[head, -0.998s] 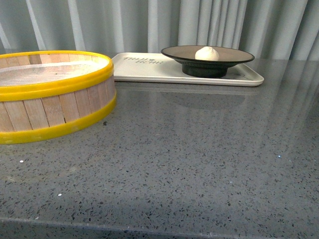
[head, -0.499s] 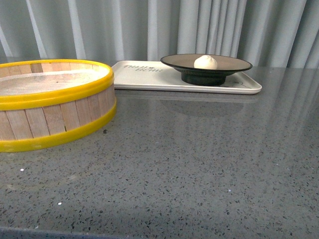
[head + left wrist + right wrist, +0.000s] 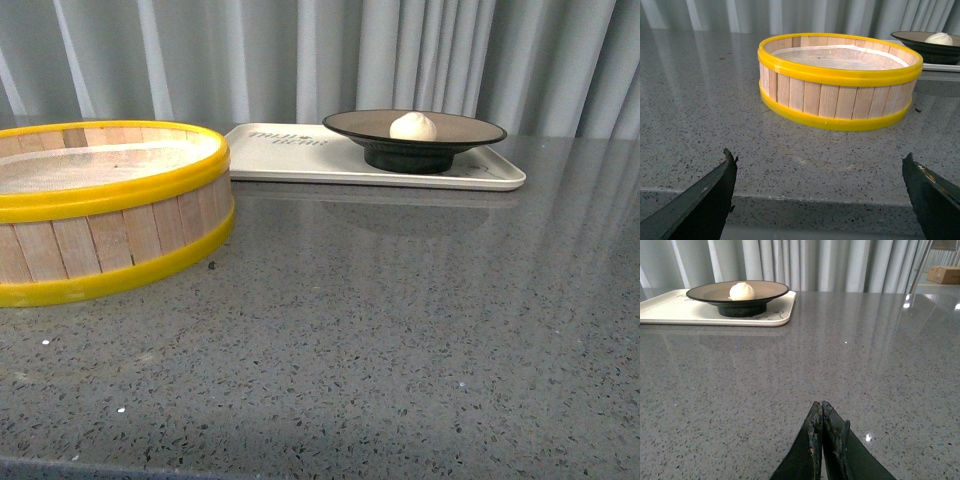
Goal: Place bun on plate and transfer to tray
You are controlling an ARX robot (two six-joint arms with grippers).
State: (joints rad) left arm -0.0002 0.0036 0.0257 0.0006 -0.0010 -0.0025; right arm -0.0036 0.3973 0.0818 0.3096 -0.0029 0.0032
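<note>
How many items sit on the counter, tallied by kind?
Steamed bun: 1
Black-rimmed plate: 1
Cream-white tray: 1
Yellow-rimmed wooden steamer basket: 1
Total: 4
The bun lies in the plate, and the plate stands on the tray.

Pleated grey curtains (image 3: pixel 420 50) hang across the whole back wall. A dark grey speckled stone surface (image 3: pixel 380 320) gleams with soft reflections, and a brown cardboard box (image 3: pixel 946 274) sits far off.
</note>
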